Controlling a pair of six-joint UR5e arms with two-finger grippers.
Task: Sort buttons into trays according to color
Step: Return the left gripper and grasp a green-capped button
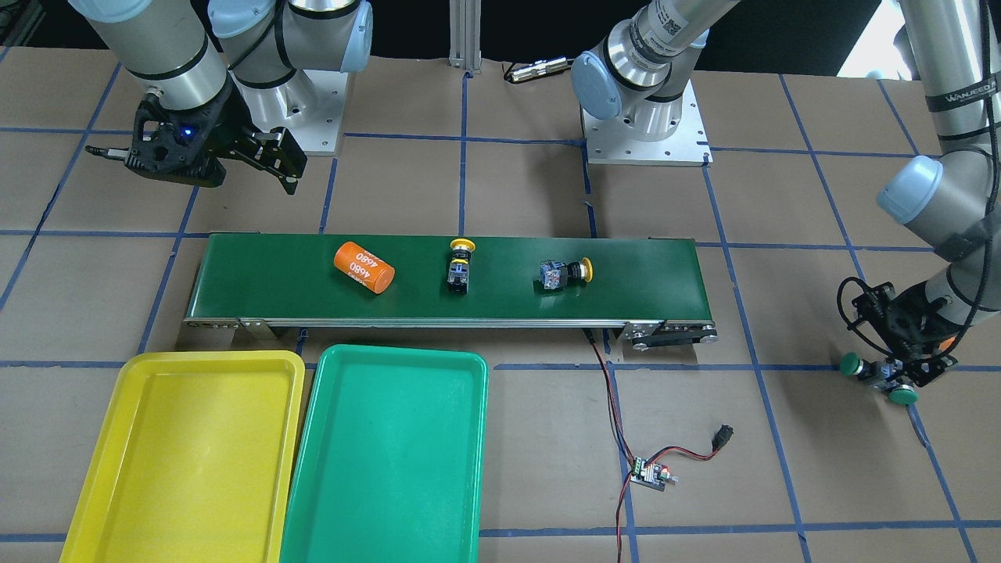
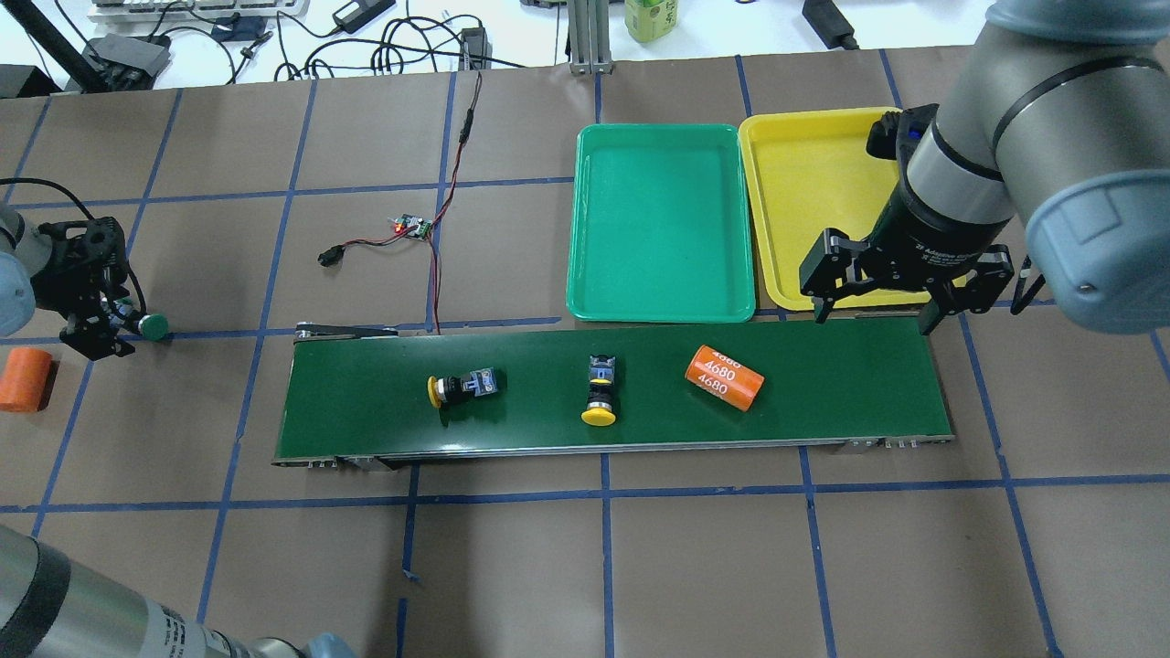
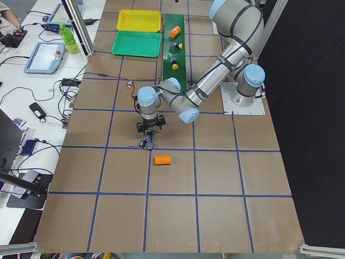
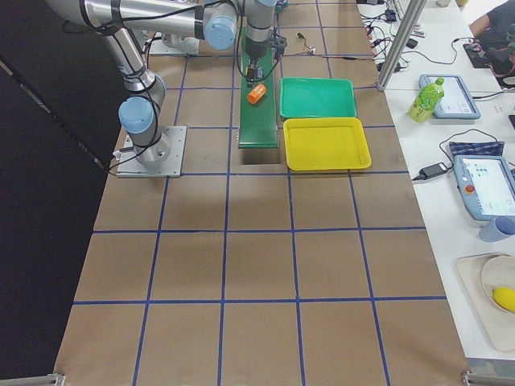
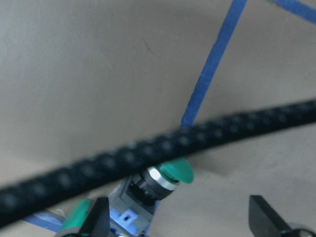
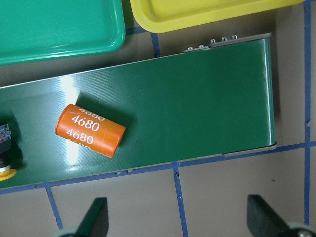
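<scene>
Two yellow-capped buttons lie on their sides on the dark green belt (image 1: pixel 626 274), one at mid-belt (image 1: pixel 461 266) (image 2: pixel 600 393) and one further along (image 1: pixel 565 272) (image 2: pixel 464 387). Two green-capped buttons (image 1: pixel 851 364) (image 1: pixel 905 396) rest on the brown table beyond the belt's end. My left gripper (image 1: pixel 891 379) (image 2: pixel 114 320) (image 5: pixel 180 222) is low over them and open, one green button (image 5: pixel 168 173) just ahead of its fingers. My right gripper (image 2: pixel 873 306) (image 6: pixel 177 222) hovers open above the belt's other end, holding nothing. The yellow tray (image 1: pixel 117 407) (image 2: pixel 804 201) and green tray (image 1: pixel 313 407) (image 2: pixel 658 219) sit side by side.
An orange cylinder (image 1: pixel 364 267) (image 6: pixel 90 130) lies on the belt near my right gripper. Another orange cylinder (image 2: pixel 23 379) (image 3: pixel 162 159) lies on the table close to my left gripper. A small control board with red and black wires (image 1: pixel 649 473) sits beside the belt.
</scene>
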